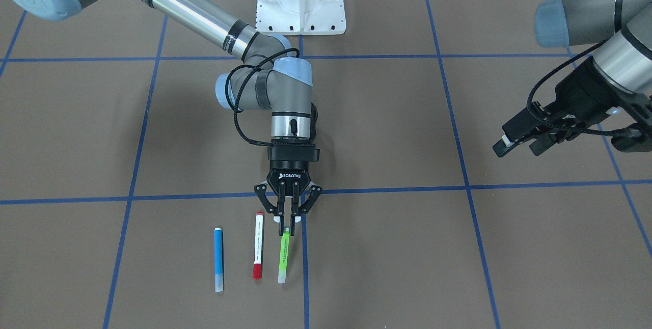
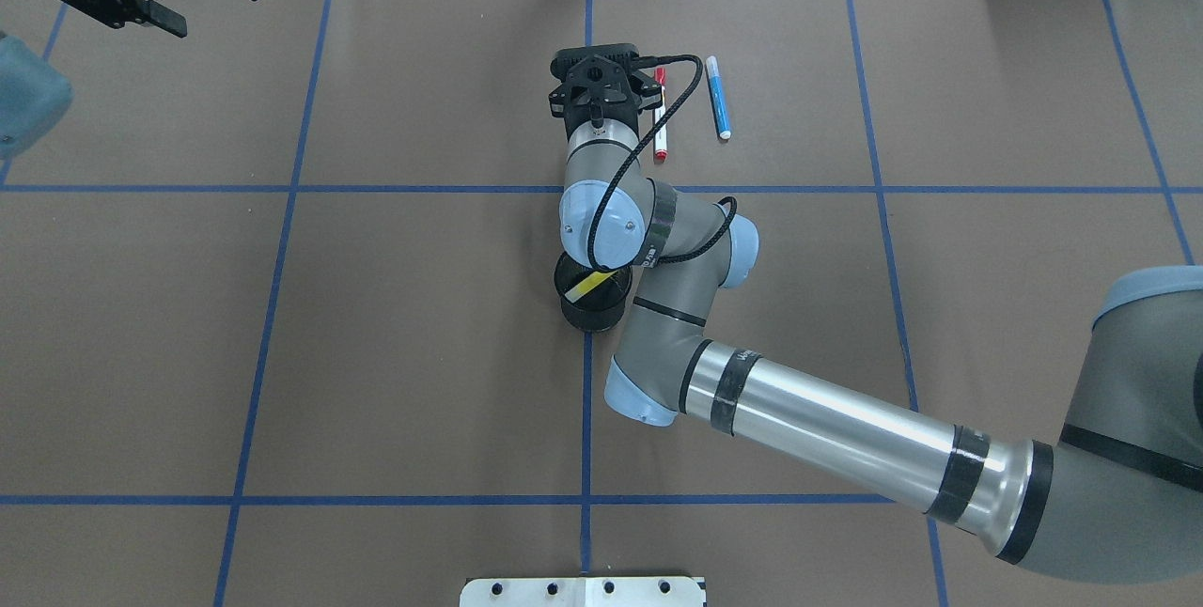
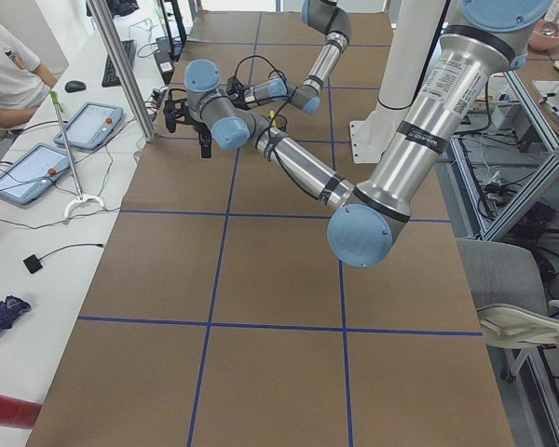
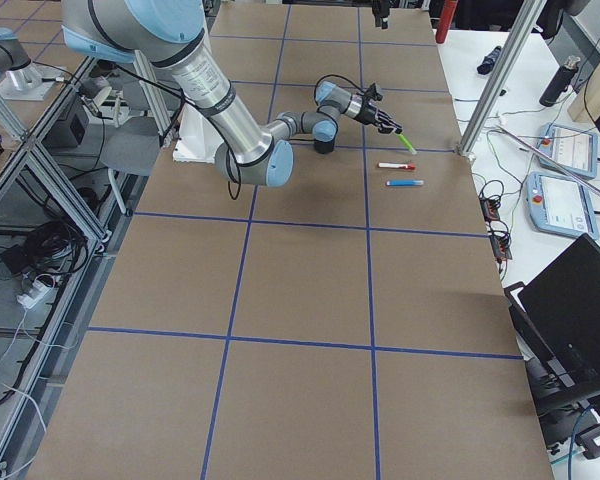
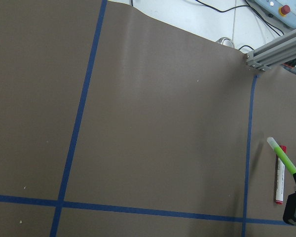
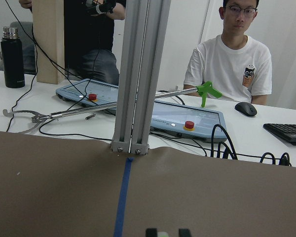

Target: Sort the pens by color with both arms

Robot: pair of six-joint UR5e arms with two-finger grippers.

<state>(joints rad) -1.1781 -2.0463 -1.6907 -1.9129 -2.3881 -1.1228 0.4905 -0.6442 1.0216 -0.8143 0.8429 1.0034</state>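
My right gripper (image 1: 286, 217) is opening around the upper end of the green pen (image 1: 283, 257), which sticks out from its fingers at a tilt (image 5: 284, 157). Just to the side, the red-capped white pen (image 1: 258, 252) and the blue pen (image 1: 218, 260) lie parallel on the brown table. From overhead the right gripper (image 2: 601, 85) hides the green pen, with the red pen (image 2: 662, 118) and blue pen (image 2: 718, 98) beside it. The yellow pen (image 2: 592, 285) stands in a black mesh cup (image 2: 592, 311) under the right arm's wrist. My left gripper (image 1: 519, 146) hangs open and empty far off to the side.
The white base mount (image 1: 300, 3) sits at the robot's edge of the table. An aluminium post (image 6: 138, 74) stands at the far table edge. Behind it a person (image 6: 234, 64) sits by tablets with red buttons (image 6: 189, 124).
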